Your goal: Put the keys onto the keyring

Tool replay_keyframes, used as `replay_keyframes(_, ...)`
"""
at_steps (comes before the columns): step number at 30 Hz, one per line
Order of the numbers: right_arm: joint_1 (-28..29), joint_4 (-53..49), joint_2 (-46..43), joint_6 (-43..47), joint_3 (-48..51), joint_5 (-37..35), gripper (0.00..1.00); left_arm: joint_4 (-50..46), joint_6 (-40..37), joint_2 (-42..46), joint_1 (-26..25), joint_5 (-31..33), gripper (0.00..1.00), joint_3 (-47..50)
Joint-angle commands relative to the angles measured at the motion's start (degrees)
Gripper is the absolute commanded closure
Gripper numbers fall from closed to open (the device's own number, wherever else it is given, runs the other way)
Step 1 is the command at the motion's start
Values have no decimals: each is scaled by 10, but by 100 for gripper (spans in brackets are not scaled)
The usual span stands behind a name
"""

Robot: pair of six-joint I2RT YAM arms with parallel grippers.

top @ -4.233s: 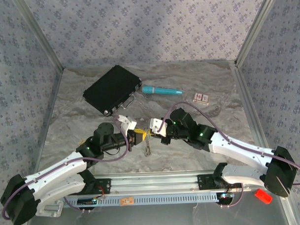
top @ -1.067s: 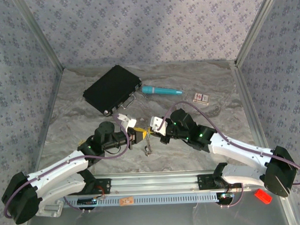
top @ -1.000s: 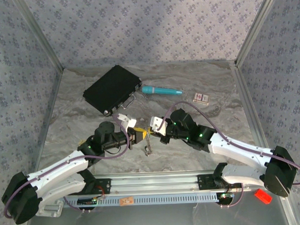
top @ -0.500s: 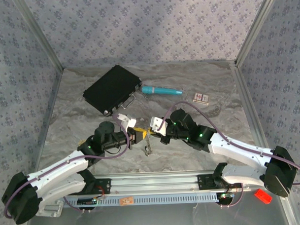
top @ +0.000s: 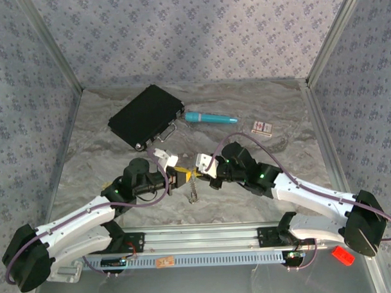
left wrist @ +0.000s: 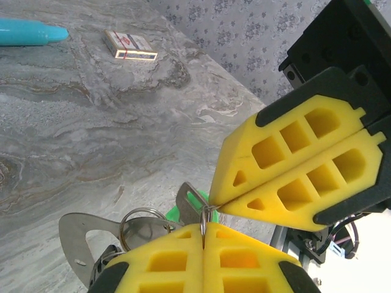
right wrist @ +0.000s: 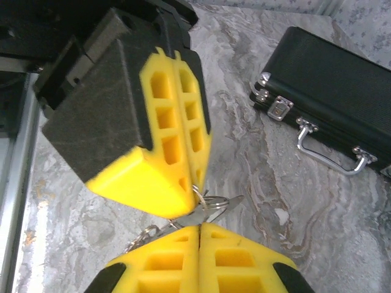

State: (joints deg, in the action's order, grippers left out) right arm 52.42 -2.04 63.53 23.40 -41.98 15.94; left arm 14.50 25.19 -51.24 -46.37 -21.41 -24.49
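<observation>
Over the table the left claw is clamping the keyring while the right claw, touching it tip to tip, is pinching shut on one of the keys.

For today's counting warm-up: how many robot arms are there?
2. The left arm reaches in from the near left, the right arm from the near right; none seems hidden.

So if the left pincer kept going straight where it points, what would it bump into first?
The right pincer. It sits nose to nose with the left pincer, both shut, with only the thin keyring between their tips, so they'd bump almost at once.
</observation>
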Motion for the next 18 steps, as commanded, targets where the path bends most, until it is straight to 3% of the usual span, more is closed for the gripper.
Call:
replay_keyframes(1, 9, -27, -2, 2, -13, 54, 100, 36, 6, -1, 7, 1, 100, -8)
replay_keyframes(18, 13, -40, 12, 3, -28, 60, 100, 37, 3, 3, 7, -2, 100, -7)
